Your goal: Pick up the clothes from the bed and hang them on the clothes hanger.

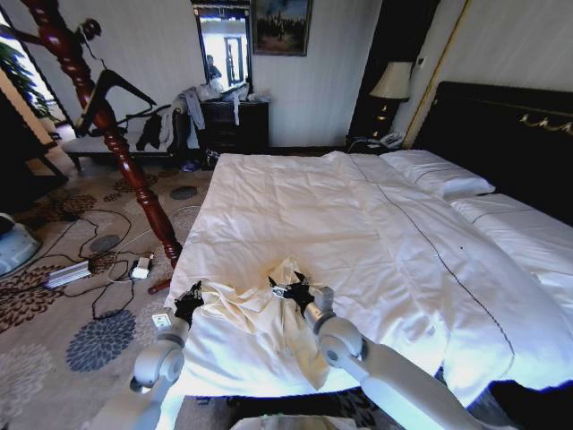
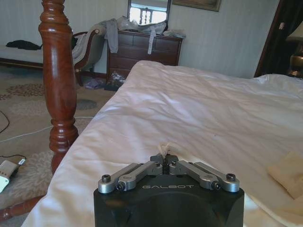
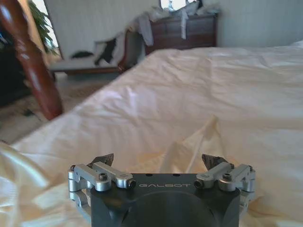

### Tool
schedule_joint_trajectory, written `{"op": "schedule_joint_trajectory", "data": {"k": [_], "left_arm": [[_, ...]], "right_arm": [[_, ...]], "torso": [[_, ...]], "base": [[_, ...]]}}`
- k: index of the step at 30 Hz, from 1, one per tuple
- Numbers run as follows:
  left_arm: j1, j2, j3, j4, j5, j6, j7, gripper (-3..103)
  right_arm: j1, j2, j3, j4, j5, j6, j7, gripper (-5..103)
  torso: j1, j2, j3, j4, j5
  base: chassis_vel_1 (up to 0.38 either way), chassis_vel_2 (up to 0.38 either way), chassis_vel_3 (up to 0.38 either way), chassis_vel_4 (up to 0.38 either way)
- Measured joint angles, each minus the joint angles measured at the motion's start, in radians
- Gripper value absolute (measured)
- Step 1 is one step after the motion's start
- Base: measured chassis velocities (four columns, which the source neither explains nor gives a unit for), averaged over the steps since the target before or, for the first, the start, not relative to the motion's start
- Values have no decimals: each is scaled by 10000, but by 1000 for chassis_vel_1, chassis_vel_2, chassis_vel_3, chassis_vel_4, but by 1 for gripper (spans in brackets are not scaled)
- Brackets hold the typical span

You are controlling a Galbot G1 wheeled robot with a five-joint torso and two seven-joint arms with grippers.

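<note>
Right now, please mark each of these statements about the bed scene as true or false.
1. The left gripper is closed on a pinch of the cream garment. True.
2. The right gripper is closed tight. False: its fingers stand apart, over the garment.
3. The garment hangs on the hanger. False: it lies on the bed near the foot edge.
4. The hanger is on the wooden pole beside the bed. True.
</note>
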Motion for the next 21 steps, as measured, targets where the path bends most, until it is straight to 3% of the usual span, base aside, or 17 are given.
{"op": "schedule_joint_trajectory", "data": {"k": [7, 10, 13, 16, 18, 19, 21], "left_arm": [[-21, 20, -5, -112, -44, 27, -30, 0], [-15, 45, -32, -175, -74, 42, -53, 0], [-13, 55, -35, -186, -77, 59, -65, 0], [-28, 58, -27, -186, -79, 86, -81, 0], [-33, 54, -19, -185, -80, 87, -82, 0], [-42, 38, 5, -173, -72, 92, -90, 0], [-43, 26, 20, -170, -64, 95, -112, 0]], "right_arm": [[730, 351, -235, -637, 64, -406, 578, 103], [796, 311, -244, -656, 235, -410, 673, 90], [750, 243, -233, -609, 277, -416, 700, 85], [554, 80, -198, -468, 205, -458, 708, 68], [517, 62, -190, -443, 197, -459, 704, 68], [419, 21, -156, -376, 182, -459, 678, 57], [294, -42, -97, -290, 140, -436, 582, 52]], "torso": [[0, -1, 1, 0, 1], [0, 0, 1, -1, 0], [0, 0, 1, -1, 1], [0, 0, 0, -2, 1], [0, -1, 0, -1, 1], [1, 0, 0, -1, 1], [1, 0, 0, 0, 1]], "base": [[0, 0, 0, 0], [0, 0, 0, 0], [0, 0, 0, 0], [0, 0, 0, 0], [0, 0, 0, 0], [0, 0, 0, 0], [0, 0, 0, 0]]}}
